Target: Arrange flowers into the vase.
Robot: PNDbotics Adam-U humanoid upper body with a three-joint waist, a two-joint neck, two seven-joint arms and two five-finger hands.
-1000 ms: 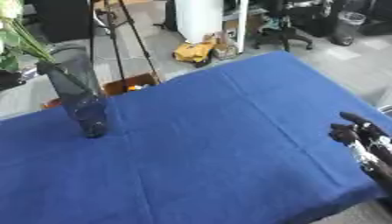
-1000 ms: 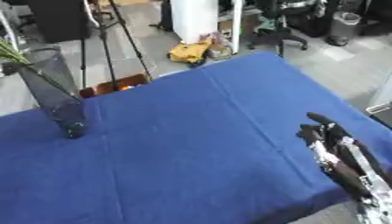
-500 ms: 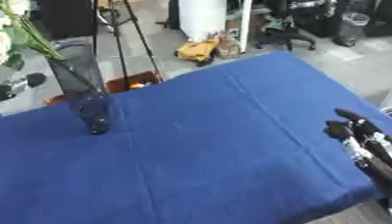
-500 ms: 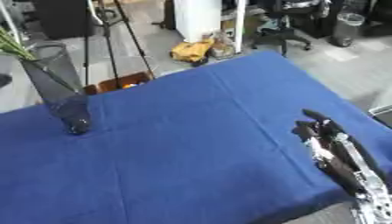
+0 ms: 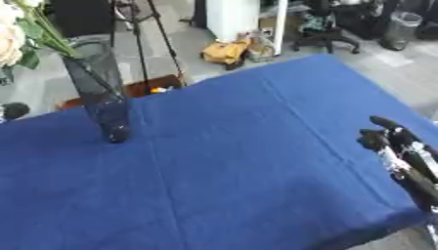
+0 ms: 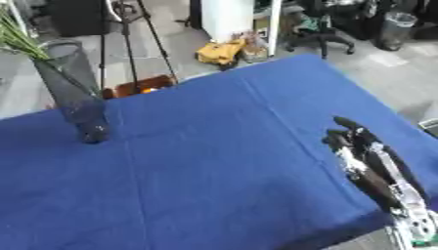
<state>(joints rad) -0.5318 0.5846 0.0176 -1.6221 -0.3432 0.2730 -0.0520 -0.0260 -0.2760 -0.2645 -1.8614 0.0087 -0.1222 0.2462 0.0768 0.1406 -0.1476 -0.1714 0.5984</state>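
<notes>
A tall dark glass vase (image 5: 98, 93) stands upright on the blue tablecloth (image 5: 231, 161) at the far left. Pale flowers (image 5: 10, 34) with green stems (image 6: 17, 41) rise out of its mouth and run off the top left of the view. My right hand (image 6: 363, 156) lies over the cloth near the right edge, far from the vase, its fingers straight and holding nothing. My left hand shows in neither view.
Beyond the table's far edge are a tripod (image 5: 150, 34), a yellow object on the floor (image 5: 224, 51), a white column (image 5: 232, 17) and office chairs (image 5: 321, 27). A brown box (image 6: 137, 87) sits just behind the table.
The whole picture has shifted a little, so the head has moved. The vase keeps its place on the cloth, and my right hand has moved a little left over it.
</notes>
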